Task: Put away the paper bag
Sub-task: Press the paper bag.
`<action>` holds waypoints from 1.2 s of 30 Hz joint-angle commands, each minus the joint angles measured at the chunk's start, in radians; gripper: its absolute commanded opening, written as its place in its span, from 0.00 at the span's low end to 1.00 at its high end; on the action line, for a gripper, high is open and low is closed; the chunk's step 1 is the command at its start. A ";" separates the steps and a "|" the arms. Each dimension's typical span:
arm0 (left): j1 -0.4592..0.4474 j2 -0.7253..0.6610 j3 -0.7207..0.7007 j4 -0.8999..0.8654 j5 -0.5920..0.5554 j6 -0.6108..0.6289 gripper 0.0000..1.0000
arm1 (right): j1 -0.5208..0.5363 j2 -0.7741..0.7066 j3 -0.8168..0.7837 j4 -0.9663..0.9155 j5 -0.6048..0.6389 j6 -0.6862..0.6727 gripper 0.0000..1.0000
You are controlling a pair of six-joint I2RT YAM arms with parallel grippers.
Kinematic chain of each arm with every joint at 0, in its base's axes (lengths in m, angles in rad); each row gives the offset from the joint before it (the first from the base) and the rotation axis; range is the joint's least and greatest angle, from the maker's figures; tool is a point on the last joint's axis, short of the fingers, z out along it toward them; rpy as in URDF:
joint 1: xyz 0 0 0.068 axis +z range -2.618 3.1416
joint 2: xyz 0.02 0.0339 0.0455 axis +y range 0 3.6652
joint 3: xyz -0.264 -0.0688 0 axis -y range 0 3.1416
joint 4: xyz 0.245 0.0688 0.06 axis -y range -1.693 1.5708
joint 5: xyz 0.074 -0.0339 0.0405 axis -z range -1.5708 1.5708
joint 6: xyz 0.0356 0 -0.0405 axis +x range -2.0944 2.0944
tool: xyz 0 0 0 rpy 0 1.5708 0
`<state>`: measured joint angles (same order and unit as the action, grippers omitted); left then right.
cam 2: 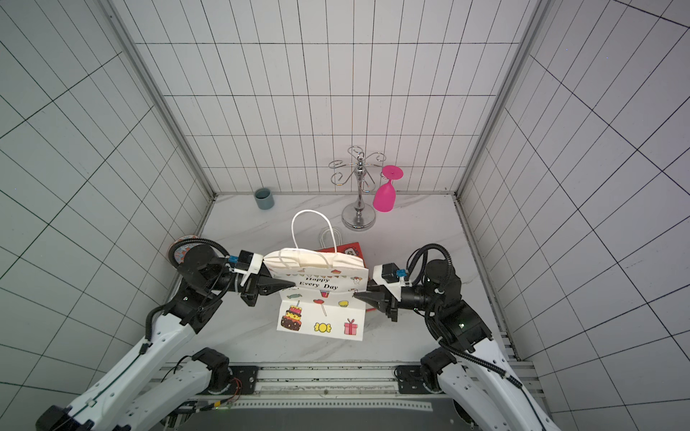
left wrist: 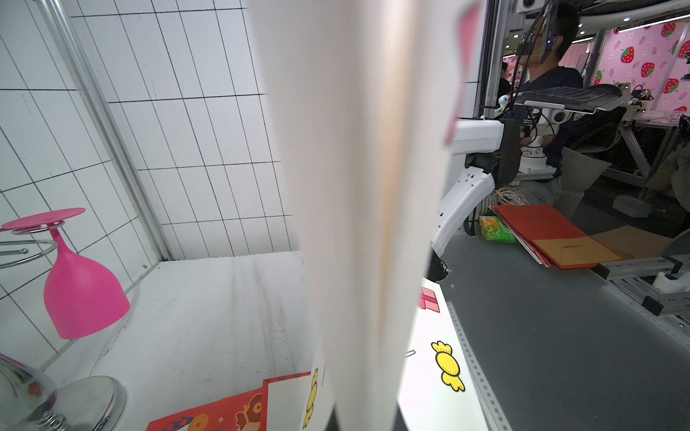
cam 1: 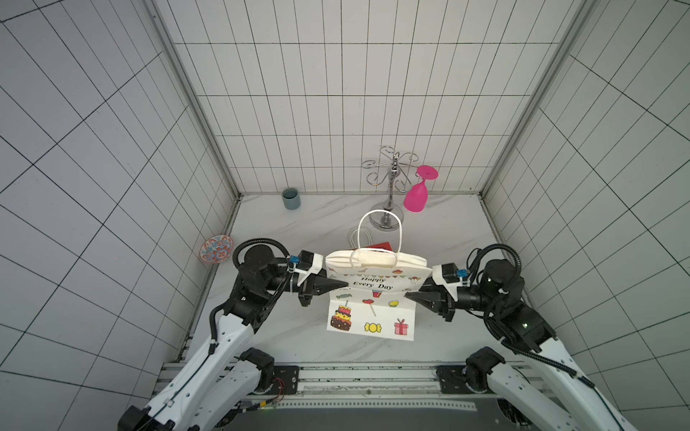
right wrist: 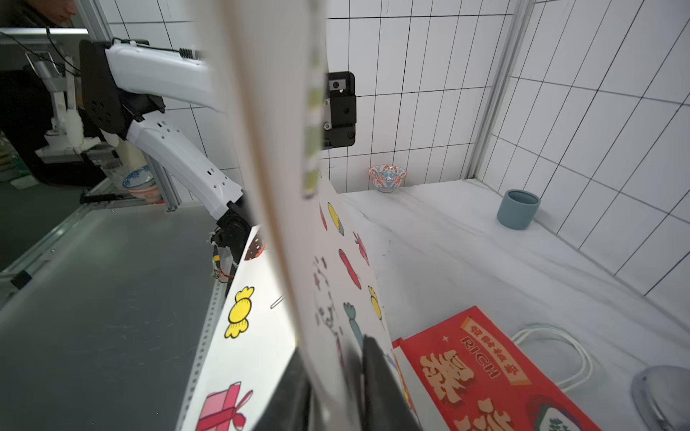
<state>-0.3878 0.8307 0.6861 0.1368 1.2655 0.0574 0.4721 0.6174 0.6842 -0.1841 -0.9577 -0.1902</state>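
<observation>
The white paper bag (cam 1: 373, 309) shows a cake, candy and a gift. The left claw (cam 1: 345, 286) and right claw (cam 1: 407, 295) each pinch one side of it tight.

paper bag (cam 1: 373, 313): we saw matt white paper, colour-printed.
rack (cam 1: 384, 221): we found polished, mirror-bright metal.
goblet (cam 1: 415, 199): looked to us like smooth pink plastic.
tabletop (cam 1: 298, 231): we noted a smooth, marble-veined surface.
</observation>
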 commanded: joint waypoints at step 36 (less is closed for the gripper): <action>0.050 -0.027 0.076 0.218 -0.143 -0.266 0.00 | 0.023 -0.237 -0.166 -0.031 0.704 0.086 0.65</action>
<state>-0.3473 0.8242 0.7609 0.2310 1.1835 -0.0837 0.4911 0.3481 0.5774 -0.1940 -0.3668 -0.1345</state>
